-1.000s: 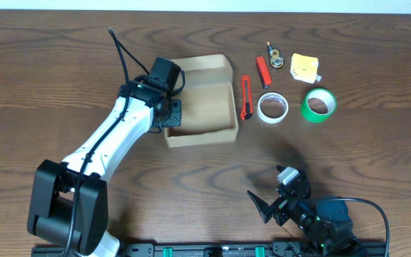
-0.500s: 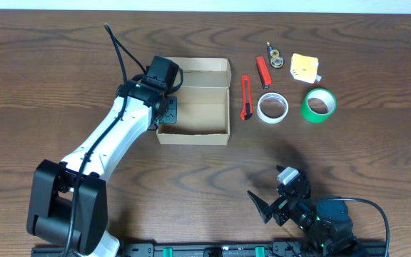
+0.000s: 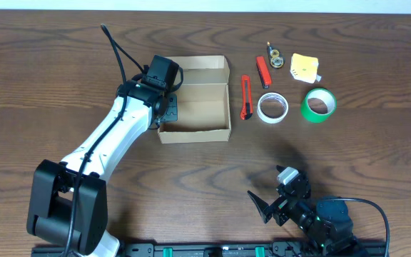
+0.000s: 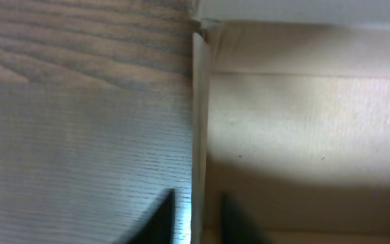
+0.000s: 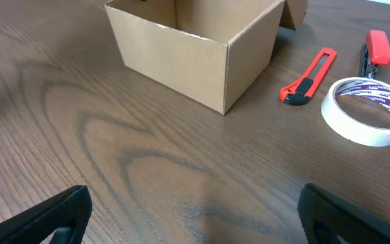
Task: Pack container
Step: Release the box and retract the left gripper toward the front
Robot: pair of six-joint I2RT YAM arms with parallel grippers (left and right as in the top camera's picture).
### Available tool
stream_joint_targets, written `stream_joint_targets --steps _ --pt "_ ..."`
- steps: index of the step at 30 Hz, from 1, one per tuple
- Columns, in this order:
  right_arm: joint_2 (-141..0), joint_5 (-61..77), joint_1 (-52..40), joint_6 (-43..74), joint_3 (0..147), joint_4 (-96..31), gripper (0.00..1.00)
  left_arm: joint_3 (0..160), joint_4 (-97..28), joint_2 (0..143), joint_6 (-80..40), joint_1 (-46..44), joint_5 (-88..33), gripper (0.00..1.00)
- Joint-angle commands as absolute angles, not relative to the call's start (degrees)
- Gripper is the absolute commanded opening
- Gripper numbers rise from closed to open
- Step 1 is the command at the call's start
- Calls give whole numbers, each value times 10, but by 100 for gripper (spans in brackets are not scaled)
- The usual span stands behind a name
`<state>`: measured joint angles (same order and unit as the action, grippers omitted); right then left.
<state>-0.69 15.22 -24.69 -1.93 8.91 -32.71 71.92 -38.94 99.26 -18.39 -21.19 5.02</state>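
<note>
Box-wrangling stage, far as I can judge. The container (image 3: 202,111) sits open and empty with its flap lid folded back toward the far edge of the counter, so nothing's packed yet. It's up near that far edge, a bit left of the middle.

My left gripper (image 3: 168,108) is at its left wall. The wrist view shows my fingers (image 4: 160,220) straddling that wall, one outside over the wood and one inside the box. They're drawn in close on either side, but honestly I can't tell whether they're really pinching the cardboard or just bracketing it. There looks to be a sliver of gap each side.

My right gripper (image 3: 275,191) is parked down by the near edge, right of the middle. Its jaws are spread wide with nothing in them, well apart from the container.

The loose stuff is lined up to the right of the box, toward the far right corner. There's a red box cutter (image 3: 247,96) just beside the right wall, then a white tape roll (image 3: 272,108) and a green tape roll (image 3: 319,105). Some smaller bits sit behind them that I can't make out well.

Next move, I'd guess: the left side lets go of the box and draws back while the right reaches up to the cutter or the white roll, closes on it and drops it in. That needs the box not to skid.
</note>
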Motion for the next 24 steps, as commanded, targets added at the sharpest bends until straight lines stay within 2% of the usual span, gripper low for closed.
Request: stream_joint_targets --steps 1,4,9,12,16,24 --pt "-3 157 -251 -18 87 -328 99 718 -389 994 -197 -209 60 64" --pt "-3 157 -251 -18 87 -328 99 724 -393 990 -197 -209 60 68" --pt "-3 157 -251 -18 87 -328 99 783 -478 944 -190 -209 59 67" --pt "-3 157 -251 -18 87 -328 99 828 -557 895 -141 -209 46 67" --pt "-3 157 -251 -18 87 -328 99 841 -595 802 -46 -209 -41 69" --pt "-3 157 -251 -18 87 -328 99 841 -695 628 40 -209 -76 82"
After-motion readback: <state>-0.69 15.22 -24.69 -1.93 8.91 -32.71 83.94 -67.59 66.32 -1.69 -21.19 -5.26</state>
